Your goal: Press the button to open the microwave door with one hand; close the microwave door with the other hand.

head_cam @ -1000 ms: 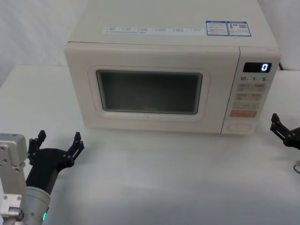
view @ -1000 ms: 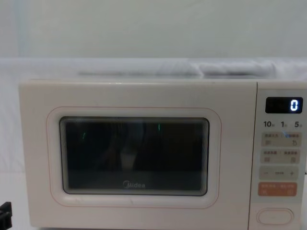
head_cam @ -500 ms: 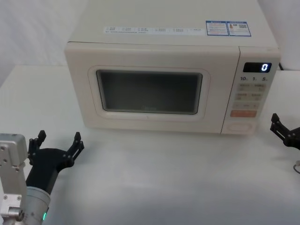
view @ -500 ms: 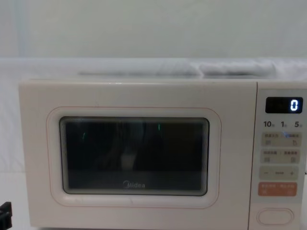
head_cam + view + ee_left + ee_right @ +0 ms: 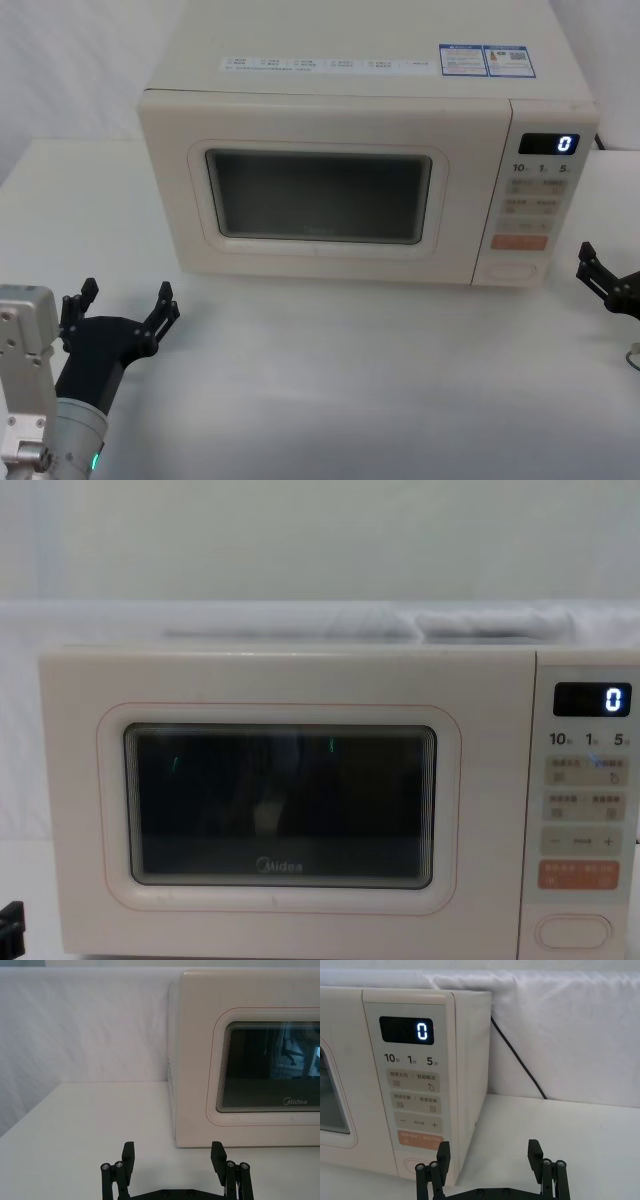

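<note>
The black right gripper [image 5: 606, 283], fingers apart, waits beside the wide cream pill-shaped button [image 5: 512, 269]. The big cream microwave door [image 5: 320, 190] is shut. Pressing comes next.

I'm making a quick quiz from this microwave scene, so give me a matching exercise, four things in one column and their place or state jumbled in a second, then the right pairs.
Things:
1. microwave door
2. button
3. left gripper
4. right gripper

Places or states:
A. open, over the table right of the microwave
B. shut, flush with the front
C. open, over the table near the microwave's front left corner
D. lowest on the control panel, under the orange key

Pairs: 1-B, 2-D, 3-C, 4-A
</note>
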Available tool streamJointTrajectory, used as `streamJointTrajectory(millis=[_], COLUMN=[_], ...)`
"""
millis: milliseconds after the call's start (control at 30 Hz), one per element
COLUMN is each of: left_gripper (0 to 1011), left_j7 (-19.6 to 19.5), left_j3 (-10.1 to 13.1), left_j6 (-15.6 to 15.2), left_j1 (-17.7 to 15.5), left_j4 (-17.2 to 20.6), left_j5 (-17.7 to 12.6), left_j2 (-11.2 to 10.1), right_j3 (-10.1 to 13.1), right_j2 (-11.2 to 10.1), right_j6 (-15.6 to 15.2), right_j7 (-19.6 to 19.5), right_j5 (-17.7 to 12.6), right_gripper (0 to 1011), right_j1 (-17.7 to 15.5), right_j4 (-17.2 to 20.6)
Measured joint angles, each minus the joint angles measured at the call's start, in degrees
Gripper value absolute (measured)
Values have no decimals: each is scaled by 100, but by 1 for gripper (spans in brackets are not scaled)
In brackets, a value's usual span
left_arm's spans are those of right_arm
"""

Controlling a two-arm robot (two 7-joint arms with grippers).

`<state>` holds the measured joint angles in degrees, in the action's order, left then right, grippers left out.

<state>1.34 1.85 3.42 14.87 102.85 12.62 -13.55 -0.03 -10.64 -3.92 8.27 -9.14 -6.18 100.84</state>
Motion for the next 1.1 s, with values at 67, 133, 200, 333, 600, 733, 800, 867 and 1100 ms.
streamJointTrajectory(millis=[67, 133, 200, 333, 600, 733, 800, 867, 1100], left_gripper=[1001, 1001, 1001, 1001, 1001, 1001, 1001, 1001, 1001], left_j7=[0, 0, 0, 0, 0, 0, 0, 0, 0], left_j3=[0, 0, 0, 0, 0, 0, 0, 0, 0], left_j6=[0, 0, 0, 0, 0, 0, 0, 0, 0], left_j1=[0, 0, 0, 0, 0, 0, 0, 0, 0], left_j4=[0, 0, 0, 0, 0, 0, 0, 0, 0], left_j5=[0, 0, 0, 0, 0, 0, 0, 0, 0], left_j2=[0, 0, 0, 0, 0, 0, 0, 0, 0], right_j3=[0, 0, 0, 0, 0, 0, 0, 0, 0], right_j2=[0, 0, 0, 0, 0, 0, 0, 0, 0], right_j6=[0, 0, 0, 0, 0, 0, 0, 0, 0], right_j7=[0, 0, 0, 0, 0, 0, 0, 0, 0], right_j5=[0, 0, 0, 0, 0, 0, 0, 0, 0], right_gripper=[1002, 1002, 1002, 1002, 1002, 1002, 1002, 1002, 1002], right_j1=[0, 0, 0, 0, 0, 0, 0, 0, 0], right_j4=[0, 0, 0, 0, 0, 0, 0, 0, 0])
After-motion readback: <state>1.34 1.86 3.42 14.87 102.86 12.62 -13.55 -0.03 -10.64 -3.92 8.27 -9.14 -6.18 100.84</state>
